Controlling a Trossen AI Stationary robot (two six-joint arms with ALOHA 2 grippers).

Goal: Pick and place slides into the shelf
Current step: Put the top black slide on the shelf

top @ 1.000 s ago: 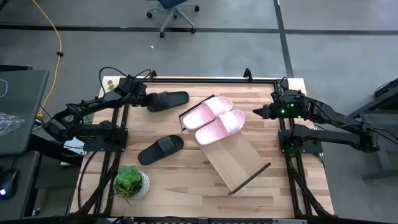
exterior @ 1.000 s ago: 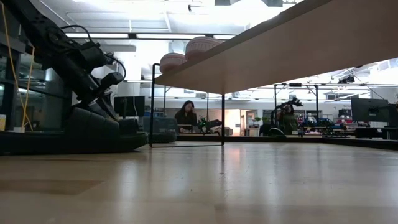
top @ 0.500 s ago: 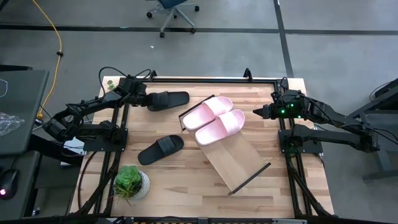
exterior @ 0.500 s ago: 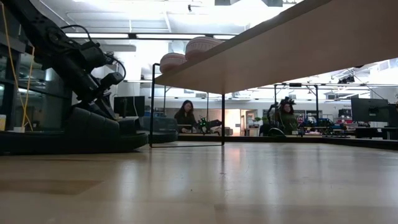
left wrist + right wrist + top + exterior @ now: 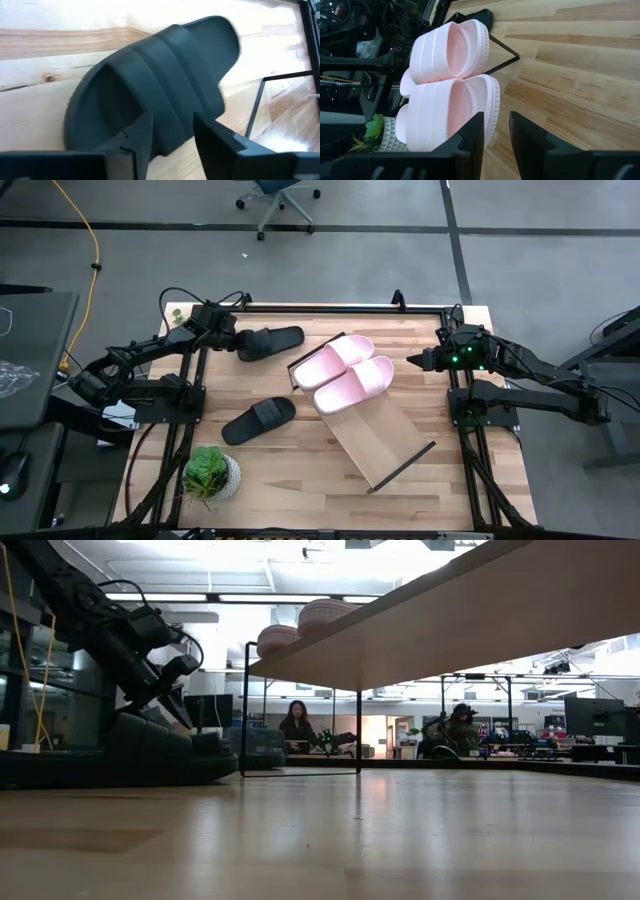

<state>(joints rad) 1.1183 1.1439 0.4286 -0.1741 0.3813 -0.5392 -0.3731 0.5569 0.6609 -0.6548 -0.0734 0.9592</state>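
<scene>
Shelf (image 5: 385, 442): long light-wood board with thin dark end rims, lying diagonally on the wooden tabletop (image 5: 300, 470). All places below are given relative to it.

Two pale pink slides (image 5: 350, 372) sit side by side on the shelf's far end, touching each other. Wide ribbed straps, open toes; the right wrist view shows textured footbeds. The rest of the board is bare.

Black slide one (image 5: 268, 340): on the tabletop beyond the shelf's far end, toward the left arm. Matte black, with a broad ribbed strap. Left gripper (image 5: 222, 332) is at this slide's end. In the left wrist view the two dark fingers (image 5: 137, 137) stand spread, one just inside the slide's opening and one outside the strap, straddling the strap's edge; whether they touch it cannot be told.

Black slide two (image 5: 258, 419): flat on the tabletop, well apart from the shelf on its left-arm side, nearer the front than slide one.

Right gripper (image 5: 413, 361): hovers off the shelf's far end on the right-arm side, near the pink pair, fingers (image 5: 470, 140) apart and holding nothing.

Potted plant (image 5: 210, 472): near the front left corner of the tabletop, well apart from the shelf.

Low view: the shelf's underside fills the upper right, with the pink slides' tops showing above it. People are seated in the room behind.
</scene>
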